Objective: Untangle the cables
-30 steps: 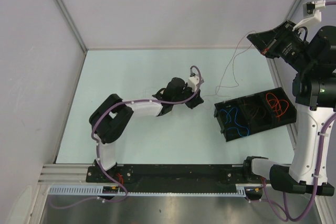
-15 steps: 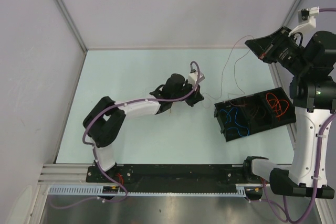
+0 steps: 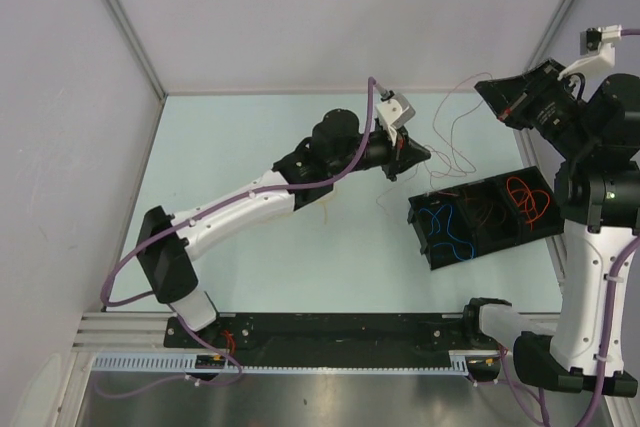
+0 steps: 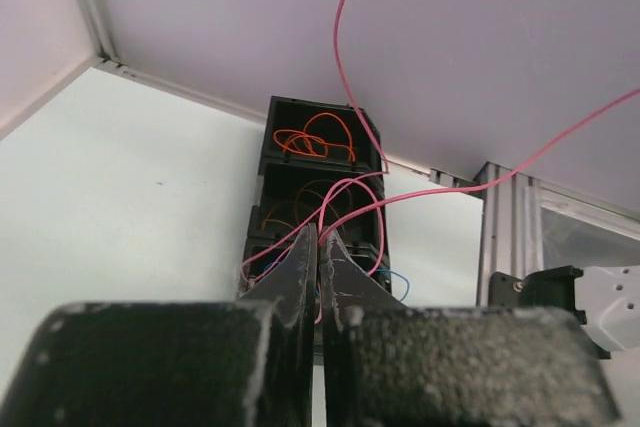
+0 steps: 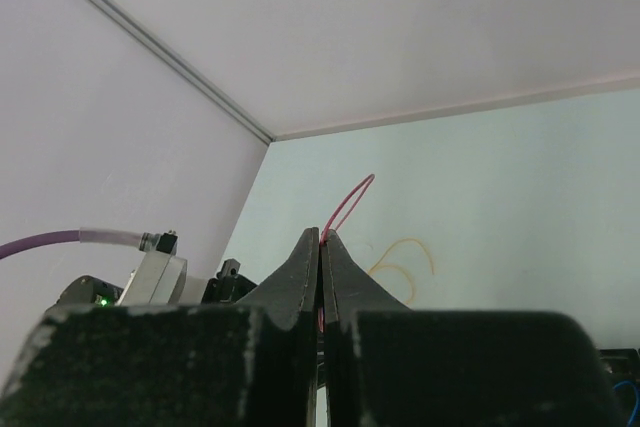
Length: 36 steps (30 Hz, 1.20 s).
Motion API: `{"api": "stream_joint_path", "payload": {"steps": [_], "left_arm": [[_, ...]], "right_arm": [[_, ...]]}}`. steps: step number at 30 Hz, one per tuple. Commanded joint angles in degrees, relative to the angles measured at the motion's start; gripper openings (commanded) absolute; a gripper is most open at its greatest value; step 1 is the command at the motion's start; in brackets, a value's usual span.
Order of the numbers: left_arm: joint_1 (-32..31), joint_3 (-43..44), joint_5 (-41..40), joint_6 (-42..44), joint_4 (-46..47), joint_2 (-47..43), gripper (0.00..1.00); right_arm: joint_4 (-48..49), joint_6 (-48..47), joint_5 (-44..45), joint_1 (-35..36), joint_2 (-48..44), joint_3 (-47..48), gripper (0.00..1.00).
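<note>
A thin pink cable [image 4: 337, 37] is strung in the air between both grippers. My left gripper [image 4: 319, 237] is shut on it above the black tray's back left corner; the top view shows that gripper [image 3: 420, 154] above the table's middle right. Raised at the far right corner, my right gripper [image 3: 481, 87] is shut on the cable's other end, and a short pink loop [image 5: 352, 197] sticks out past its tips [image 5: 322, 239]. The tray's compartments hold a blue cable [image 3: 447, 227], a dark brownish cable [image 3: 490, 215] and an orange cable [image 3: 527, 199]. A pale tan cable [image 5: 405, 257] lies loose on the table.
The tray sits tilted at the right, close to the right arm's column [image 3: 590, 267]. An aluminium frame post [image 4: 505, 237] stands behind it. White walls close the table at the back and left.
The left gripper has shut on the pink cable, and its arm has stretched out to the right and risen with it. The right gripper has stayed high at the back right, only turning slightly.
</note>
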Motion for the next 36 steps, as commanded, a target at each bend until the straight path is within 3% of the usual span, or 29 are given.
{"api": "stream_joint_path", "payload": {"steps": [1, 11, 23, 36], "left_arm": [[-0.80, 0.67, 3.94, -3.63, 2.27, -0.67, 0.00], [-2.39, -3.81, 9.22, -10.92, 17.03, 2.66, 0.00], [-3.18, -3.20, 13.35, -17.43, 30.84, 13.65, 0.00], [-3.70, 6.64, 13.44, -17.62, 27.69, 25.51, 0.00]], "right_arm": [[-0.65, -0.40, 4.03, 0.15, -3.43, -0.22, 0.00], [-2.15, 0.31, 6.76, 0.15, -9.06, -11.82, 0.00], [-4.09, -2.33, 10.54, 0.06, -9.67, -20.34, 0.00], [-3.47, -3.65, 14.32, -0.29, -8.62, -25.45, 0.00]]}}
